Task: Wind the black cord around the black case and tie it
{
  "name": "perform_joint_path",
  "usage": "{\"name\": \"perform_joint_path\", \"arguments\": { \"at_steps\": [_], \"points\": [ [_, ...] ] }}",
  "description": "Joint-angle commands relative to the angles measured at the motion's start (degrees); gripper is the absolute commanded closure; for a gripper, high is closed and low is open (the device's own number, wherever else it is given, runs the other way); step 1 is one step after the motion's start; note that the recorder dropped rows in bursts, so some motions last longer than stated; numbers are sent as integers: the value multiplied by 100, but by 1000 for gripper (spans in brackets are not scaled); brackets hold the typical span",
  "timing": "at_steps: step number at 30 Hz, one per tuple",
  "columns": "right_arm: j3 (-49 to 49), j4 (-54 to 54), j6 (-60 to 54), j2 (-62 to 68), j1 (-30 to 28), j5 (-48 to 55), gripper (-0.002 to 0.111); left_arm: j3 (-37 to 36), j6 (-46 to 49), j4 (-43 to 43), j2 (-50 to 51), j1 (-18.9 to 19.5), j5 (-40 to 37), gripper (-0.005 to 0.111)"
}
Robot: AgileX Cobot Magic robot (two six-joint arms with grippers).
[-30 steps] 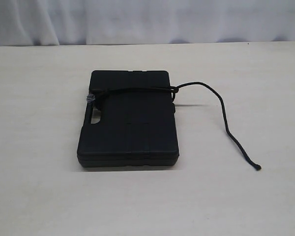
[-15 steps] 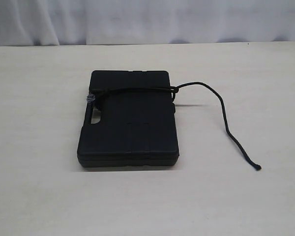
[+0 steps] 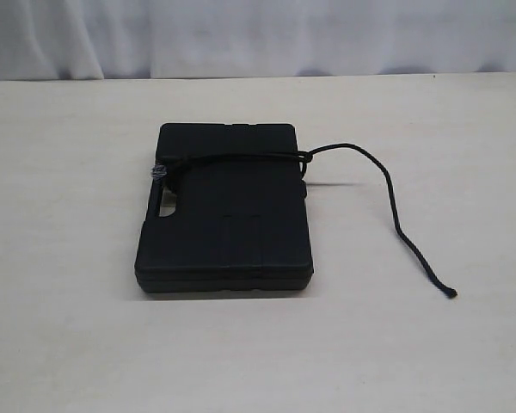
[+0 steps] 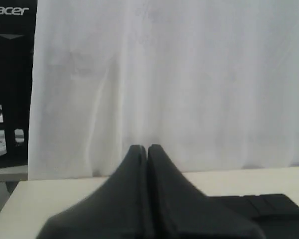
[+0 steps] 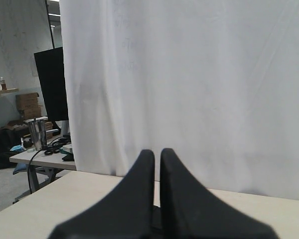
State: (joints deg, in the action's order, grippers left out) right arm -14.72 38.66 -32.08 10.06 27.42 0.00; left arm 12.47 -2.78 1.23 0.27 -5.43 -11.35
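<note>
black case central, black cord across — tail rightward

— Which colours am I looking at?

— Your black case is plain matt black all over. Your black cord is black along its whole length, except for one small grey bit.

— And everything around them?

— You have a pale cream table with a faint, light grain, and a plain white curtain with soft grey folds. Your left gripper and right gripper are both solid black.
</note>
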Motion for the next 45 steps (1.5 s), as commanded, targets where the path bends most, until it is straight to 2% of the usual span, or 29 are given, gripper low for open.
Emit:
{"name": "perform_joint_path", "arguments": {
  "at_steps": [1,6,20,29,35,45],
  "points": [
    [13,-12,0,-23,9,-74,104,-497,341,156,-27,11,203,107],
    [13,-12,0,-23,9,-74,104,-849,597,156,-27,11,269,107],
    [13,-12,0,-23,9,-74,104,-1247,744,156,-27,84,395,107],
    [13,-12,0,-23,9,-74,104,-1247,757,156,-27,84,-179,107],
    [13,-12,0,-23,9,-85,104,-1247,1203,88,-27,84,-623,107],
    [13,-12,0,-23,9,-85,104,-1247,894,-47,-27,84,-634,107]
  ]
}}
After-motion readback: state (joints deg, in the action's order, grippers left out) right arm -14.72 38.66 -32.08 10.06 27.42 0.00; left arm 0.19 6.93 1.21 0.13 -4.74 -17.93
